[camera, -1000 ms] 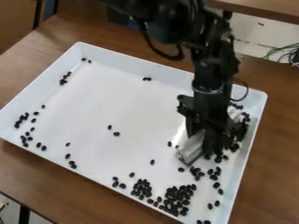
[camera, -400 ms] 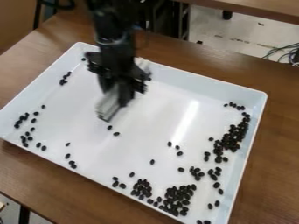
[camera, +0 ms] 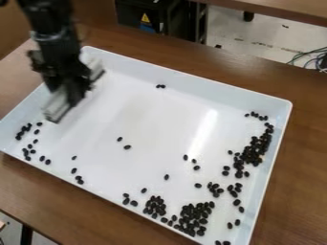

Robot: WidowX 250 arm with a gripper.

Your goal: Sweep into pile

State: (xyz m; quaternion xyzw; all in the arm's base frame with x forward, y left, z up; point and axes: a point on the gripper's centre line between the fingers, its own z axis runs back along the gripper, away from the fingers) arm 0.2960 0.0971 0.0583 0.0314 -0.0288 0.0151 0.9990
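The claw (camera: 71,92) grips a pale bar (camera: 57,107). Tray (camera: 217,89) beans (camera: 254,149) bunch at three and five o'clock; strays (camera: 27,126) at nine need sweeping.

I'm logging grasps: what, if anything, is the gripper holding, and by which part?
A pale bar, seemingly by its middle; both ends jut past the jaws.
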